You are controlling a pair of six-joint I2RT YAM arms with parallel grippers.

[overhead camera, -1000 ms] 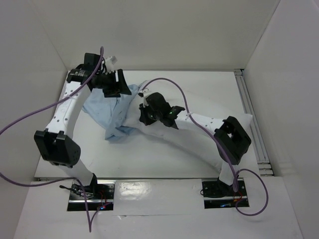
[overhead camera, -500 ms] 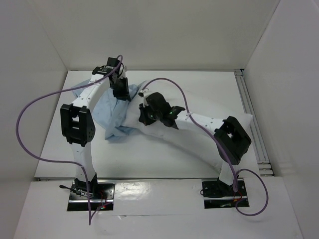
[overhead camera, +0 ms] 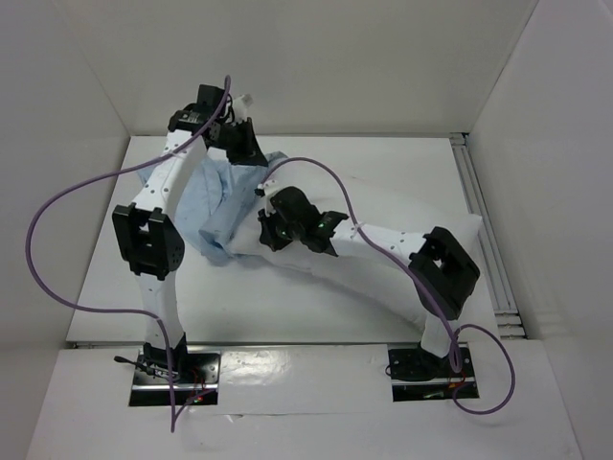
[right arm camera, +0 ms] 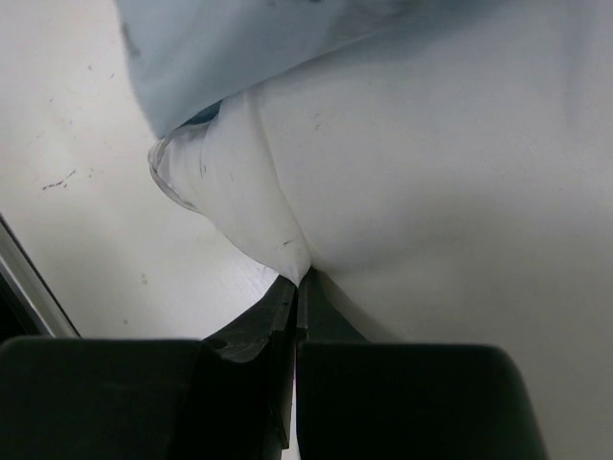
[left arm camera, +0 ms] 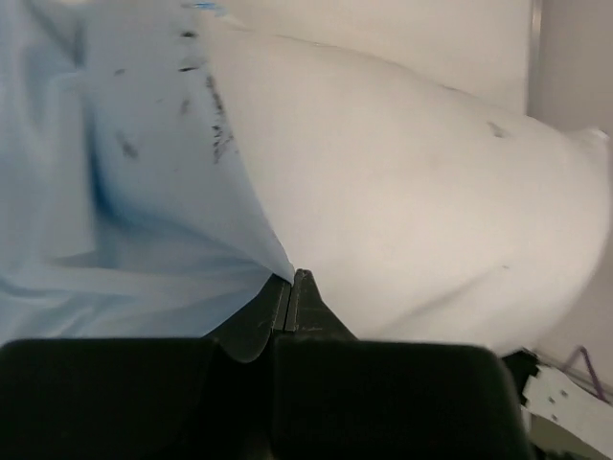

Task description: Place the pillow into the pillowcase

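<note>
Rumpled blue pillowcase point(overhead camera: 215, 196) (limp) overlaps plump white pillow point(overhead camera: 393, 206).

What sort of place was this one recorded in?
Probably a lab test cell: plain white walls box in a white table, the left arm and right arm are bolted at its near edge, with a pillow and pillowcase on it.

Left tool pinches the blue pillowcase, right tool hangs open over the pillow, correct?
No. The right tool is shut on a fold of the pillow, as the right wrist view shows; the left tool does pinch the pillowcase.
</note>
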